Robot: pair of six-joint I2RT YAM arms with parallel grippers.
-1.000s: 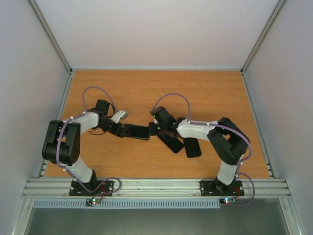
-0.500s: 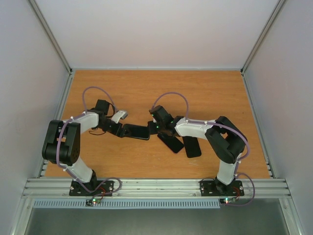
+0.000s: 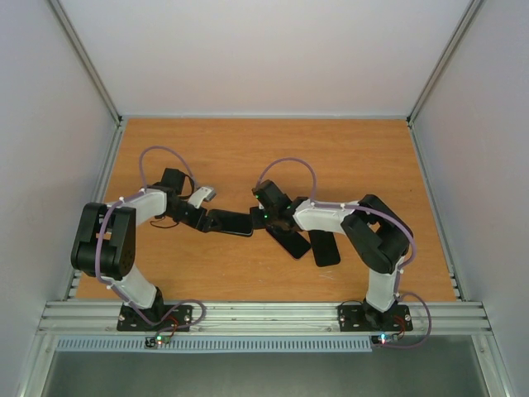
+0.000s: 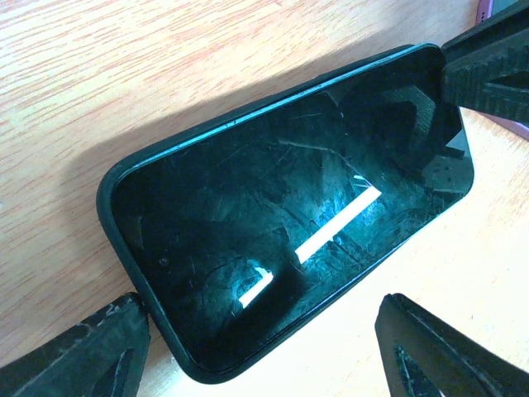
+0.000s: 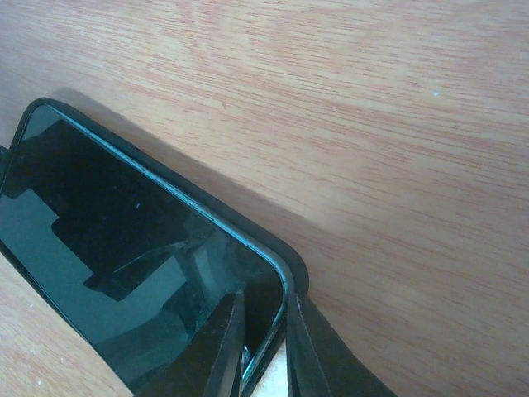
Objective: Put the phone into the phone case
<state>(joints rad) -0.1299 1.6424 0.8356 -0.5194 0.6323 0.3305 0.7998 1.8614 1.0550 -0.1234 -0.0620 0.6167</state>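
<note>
The case [image 5: 291, 275] was pinched at its rim by the narrowed right end effector [image 5: 266, 335]. The left end effector [image 4: 258, 331] was set wide astride the phone [image 4: 289, 231]. The rim could be peeled off if pulled.

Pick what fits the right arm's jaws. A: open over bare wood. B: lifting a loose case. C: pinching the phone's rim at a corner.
C: in the right wrist view the right jaws nip the rim of the phone at its corner.
</note>
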